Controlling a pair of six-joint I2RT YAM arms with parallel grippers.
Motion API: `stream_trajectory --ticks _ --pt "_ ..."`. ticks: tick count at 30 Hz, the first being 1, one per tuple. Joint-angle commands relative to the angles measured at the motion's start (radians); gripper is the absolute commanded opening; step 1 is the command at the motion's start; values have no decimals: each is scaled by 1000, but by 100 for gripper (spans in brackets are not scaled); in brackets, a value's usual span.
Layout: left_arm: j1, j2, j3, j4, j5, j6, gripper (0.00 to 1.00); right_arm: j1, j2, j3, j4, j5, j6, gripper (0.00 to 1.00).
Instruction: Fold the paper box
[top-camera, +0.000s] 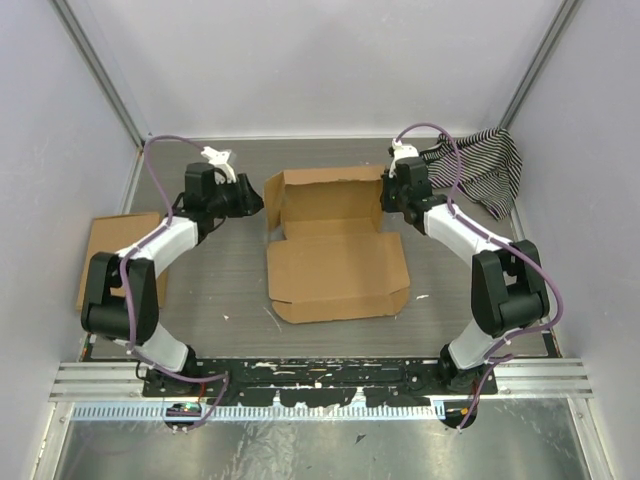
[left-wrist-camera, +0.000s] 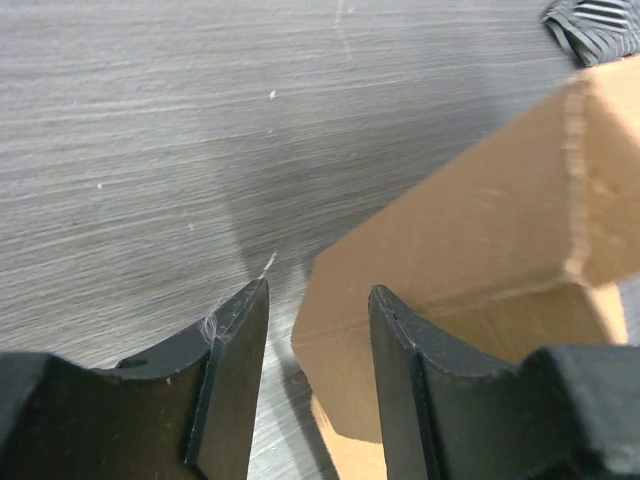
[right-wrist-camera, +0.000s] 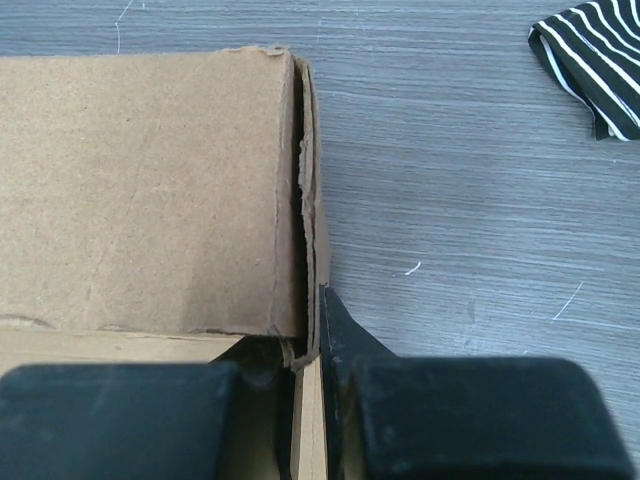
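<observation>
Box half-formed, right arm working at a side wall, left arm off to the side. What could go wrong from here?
1. The right gripper straddles the doubled side wall of the paper box. The wall's layers gape apart and its edge looks ragged, so a pull might tear or unfold it.
2. The left gripper is open beside the box corner and holds nothing, so the box may slide or turn if only one arm pushes.

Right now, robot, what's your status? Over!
Left end effector open beside paper box. Right end effector pinching its right wall. Front panel flat. Striped cloth off in far corner, not blocking.
</observation>
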Motion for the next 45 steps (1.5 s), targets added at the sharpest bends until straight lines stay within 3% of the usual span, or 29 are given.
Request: stream_trajectory --ticks 1,14,26,39,45 --pt "-14 -102 -25 30 46 17 51 6 11 43 -2 -30 25 3" --pt "-88 -113 -13 28 21 8 49 5 6 42 -3 -61 25 4" --pt "-183 -191 -46 18 -86 11 48 4 7 42 0 -82 38 4" --pt "-198 -104 -11 54 -167 58 49 6 -33 4 9 -140 27 4" --pt "-225 -58 30 65 -299 68 49 16 -55 -9 -3 -126 20 4"
